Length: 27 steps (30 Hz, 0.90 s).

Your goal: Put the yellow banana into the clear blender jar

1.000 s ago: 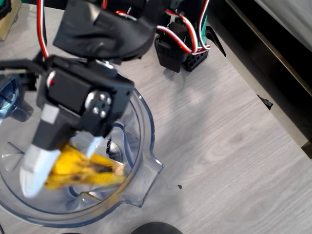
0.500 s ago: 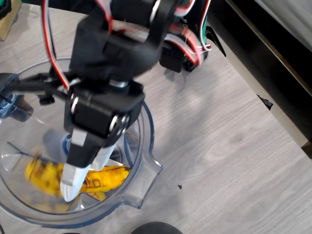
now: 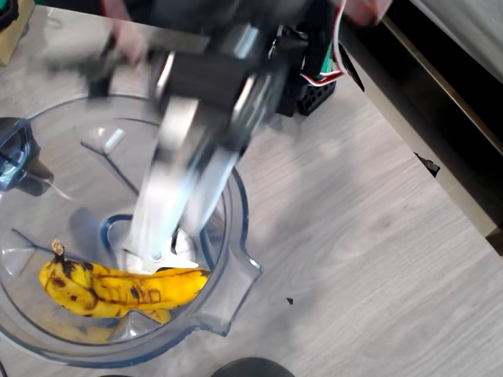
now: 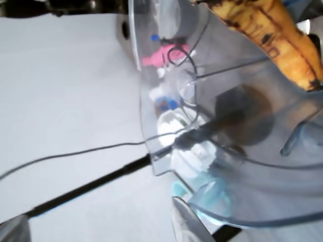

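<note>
The yellow banana (image 3: 118,288), spotted with brown, lies flat inside the clear blender jar (image 3: 238,206), near its front wall. Nothing holds it. My gripper (image 3: 169,243) is a motion-blurred white streak above the jar's middle, clear of the banana. In the wrist view the gripper (image 4: 101,227) is open, with its two fingertips far apart at the bottom edge and nothing between them. That view looks past the jar's wall (image 4: 242,166) and has the banana (image 4: 272,35) at the top right.
The jar stands at the lower left of a grey wood-grain table (image 3: 361,236). The arm's black base (image 3: 302,86) with red and white wires is behind it. A dark gap runs along the table's right edge (image 3: 440,181). A round black object (image 3: 251,367) sits at the bottom edge.
The gripper has let go of the banana, opened, and lifted up and to the right but is still inside the jar. The banana now rests on the jar's bottom.
</note>
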### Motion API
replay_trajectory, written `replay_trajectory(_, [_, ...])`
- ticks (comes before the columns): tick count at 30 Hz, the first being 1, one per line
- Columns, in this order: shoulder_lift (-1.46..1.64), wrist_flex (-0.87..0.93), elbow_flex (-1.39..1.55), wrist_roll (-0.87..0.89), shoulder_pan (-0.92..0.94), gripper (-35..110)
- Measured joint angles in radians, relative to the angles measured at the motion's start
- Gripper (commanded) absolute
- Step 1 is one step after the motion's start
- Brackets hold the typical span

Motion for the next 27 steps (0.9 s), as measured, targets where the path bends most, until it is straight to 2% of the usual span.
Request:
replay_trajectory(4, [0.155, 0.02, 0.003, 0.002, -0.029, 40])
replay_trajectory(9, [0.328, -0.026, 0.163, -0.002, -0.041, 41])
replay_trajectory(12, [0.548, -0.147, 0.403, -0.025, -0.055, 41])
replay_trajectory(15, [0.776, -0.19, 0.643, -0.046, -0.08, 41])
replay_trajectory(27, [1.15, -0.264, 1.126, -0.115, -0.084, 37])
